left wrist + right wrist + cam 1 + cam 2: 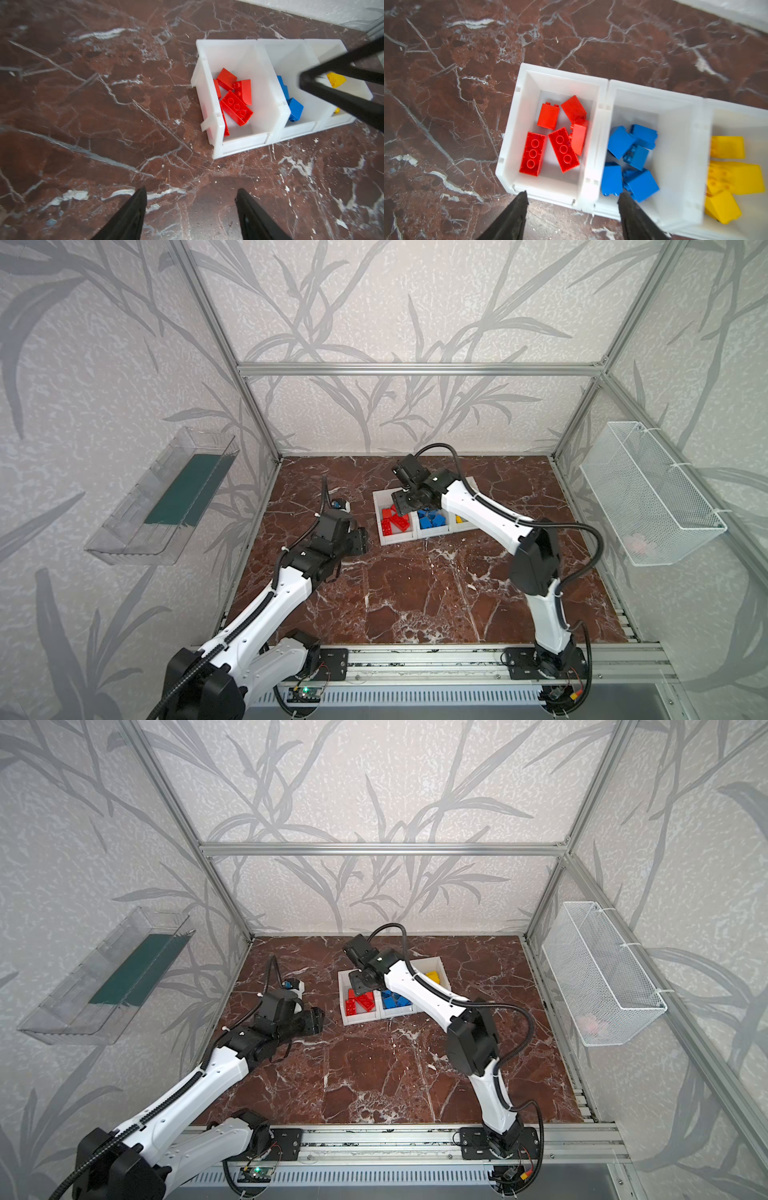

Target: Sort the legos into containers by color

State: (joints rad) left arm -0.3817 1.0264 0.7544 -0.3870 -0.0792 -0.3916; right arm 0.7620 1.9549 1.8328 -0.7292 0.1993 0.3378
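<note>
We judge sorting done: bricks [532,153] sit in 3 bins [560,69]. Left gripper [191,193] and right gripper [573,199] gape empty; next, we retract.

The right tool [358,982] hangs over the white bin [362,1020] holding red legos [360,1004].

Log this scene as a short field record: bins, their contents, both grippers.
Layout: red bin, blue bin, yellow bin in a row on the marble table
Red bin contents: red legos, five visible
Blue bin contents: blue legos only
Yellow bin contents: yellow legos
Left gripper: open, empty, over bare table
Right gripper: open, empty, above the red bin
</note>
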